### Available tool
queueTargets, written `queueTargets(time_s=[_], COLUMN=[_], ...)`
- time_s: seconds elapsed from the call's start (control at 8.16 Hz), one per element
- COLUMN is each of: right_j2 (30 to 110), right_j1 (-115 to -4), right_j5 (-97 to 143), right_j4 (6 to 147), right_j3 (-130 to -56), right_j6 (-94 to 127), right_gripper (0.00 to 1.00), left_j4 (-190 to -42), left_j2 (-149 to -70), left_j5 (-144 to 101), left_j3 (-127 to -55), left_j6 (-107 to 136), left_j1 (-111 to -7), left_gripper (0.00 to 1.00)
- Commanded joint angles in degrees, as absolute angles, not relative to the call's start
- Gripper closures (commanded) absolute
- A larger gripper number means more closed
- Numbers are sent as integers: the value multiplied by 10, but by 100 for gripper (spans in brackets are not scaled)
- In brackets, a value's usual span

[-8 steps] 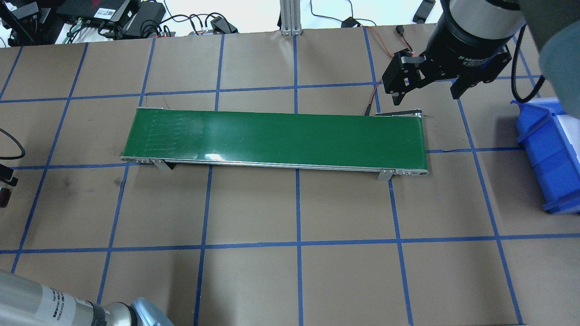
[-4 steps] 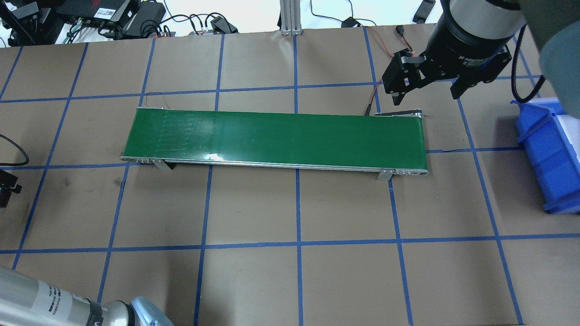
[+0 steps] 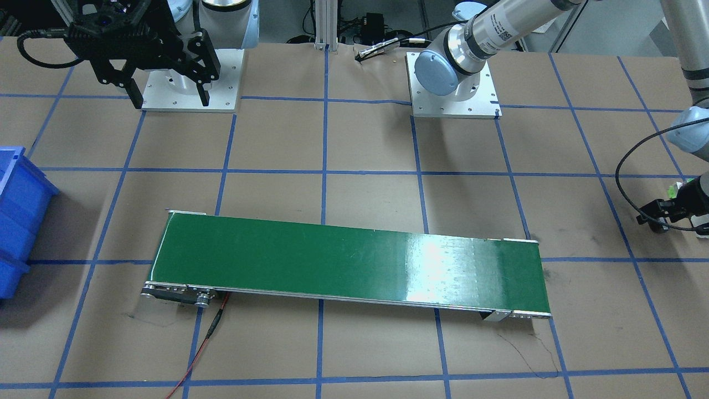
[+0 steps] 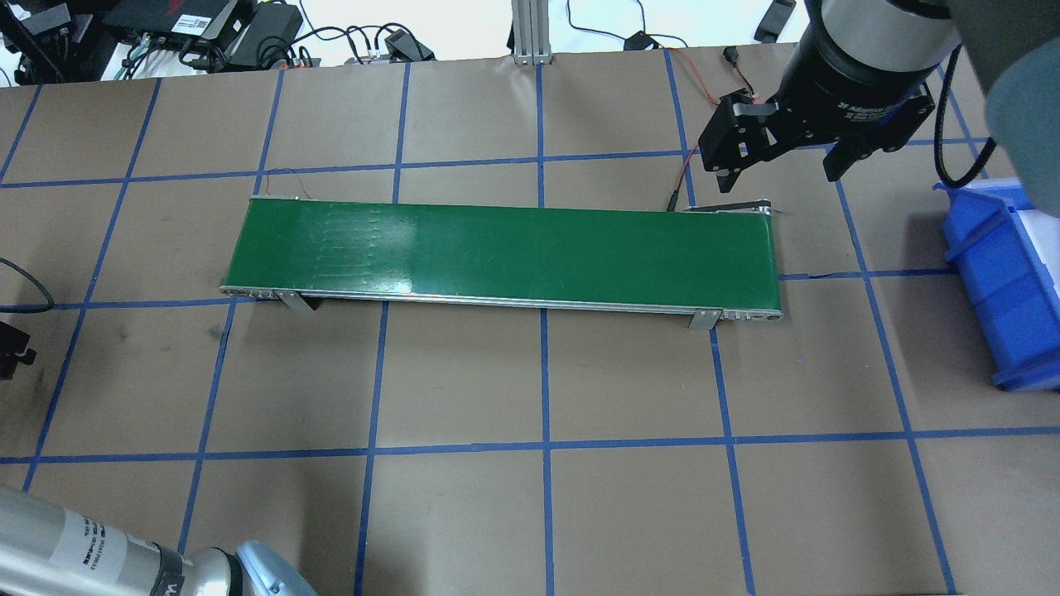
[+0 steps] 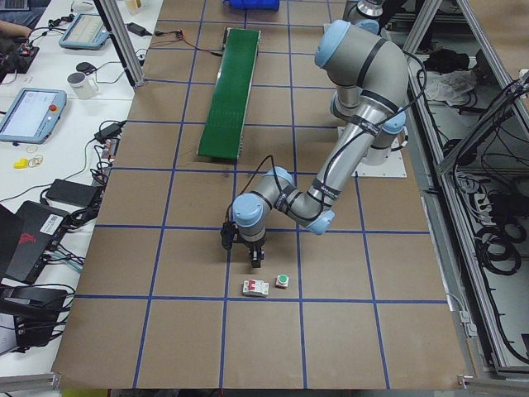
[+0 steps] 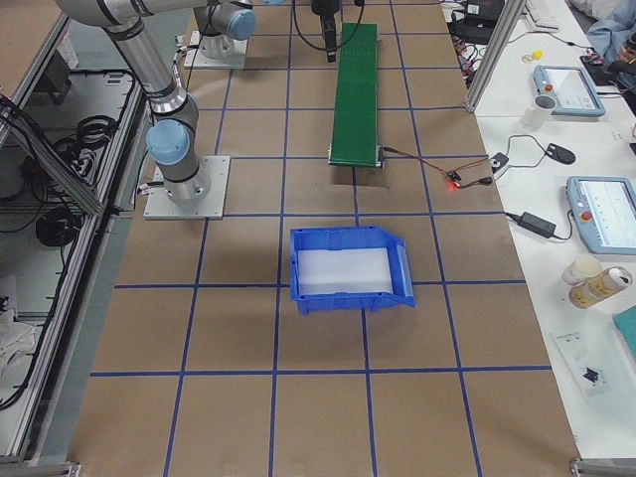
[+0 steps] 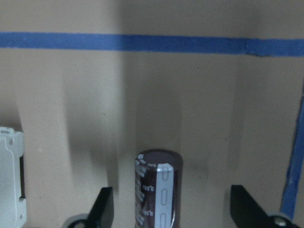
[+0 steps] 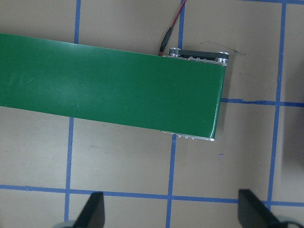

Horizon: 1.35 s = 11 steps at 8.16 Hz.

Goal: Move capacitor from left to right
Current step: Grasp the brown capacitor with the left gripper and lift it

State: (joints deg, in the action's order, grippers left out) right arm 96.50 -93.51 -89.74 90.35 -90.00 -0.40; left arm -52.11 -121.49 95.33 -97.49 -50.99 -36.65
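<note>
The capacitor (image 7: 158,190), a dark brown cylinder with a pale grey stripe, lies on its side on the brown table. My left gripper (image 7: 174,211) is open around it, one finger on each side with gaps to both. This gripper is low over the table's left end (image 5: 256,252) and shows at the edge of the front-facing view (image 3: 664,213). My right gripper (image 4: 774,161) is open and empty. It hangs beside the right end of the green conveyor belt (image 4: 505,248), also in the right wrist view (image 8: 171,213).
A pale grey-white blocky part (image 5: 254,287) and a small white part with a green cap (image 5: 282,281) lie just beyond the left gripper. A blue bin (image 4: 1006,273) stands at the table's right end. A red wire (image 3: 213,327) leaves the conveyor's end.
The left arm's elbow and gripper have shifted slightly toward the overhead view's left edge. The faint marks on the belt have moved to the right. The right gripper is unchanged.
</note>
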Motion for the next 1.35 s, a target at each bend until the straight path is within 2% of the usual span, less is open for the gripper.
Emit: queueTargets(time_s=[0.0,0.12,0.49,0.74,0.98,1.23], right_j2=[965,965,965,965,965,965], right_j1=[-935,-935,-935,-935,-935,-935], right_j5=[-897,-897,-897,-897,-897,-896], right_j4=[904,904,904,904,904,904], right_j3=[-900,-900,-900,-900,-900,-900], right_j6=[-4,-4,-4,-4,-4,-4], right_gripper=[0,0,0,0,0,0], left_j4=[-514,-514,-516,-536,-595,-640], left_j2=[-1221,-1220,-1198,-1136,-1065,-1031], left_j5=[975,977,991,970,967,969], left_j3=[-975,-975,-976,-979,-977,-977], left_j6=[-512,-511,-510,-510,-498,-388], left_j1=[-366,-366,-366,-396,-472,-566], left_gripper=[73,100,100,100,100,100])
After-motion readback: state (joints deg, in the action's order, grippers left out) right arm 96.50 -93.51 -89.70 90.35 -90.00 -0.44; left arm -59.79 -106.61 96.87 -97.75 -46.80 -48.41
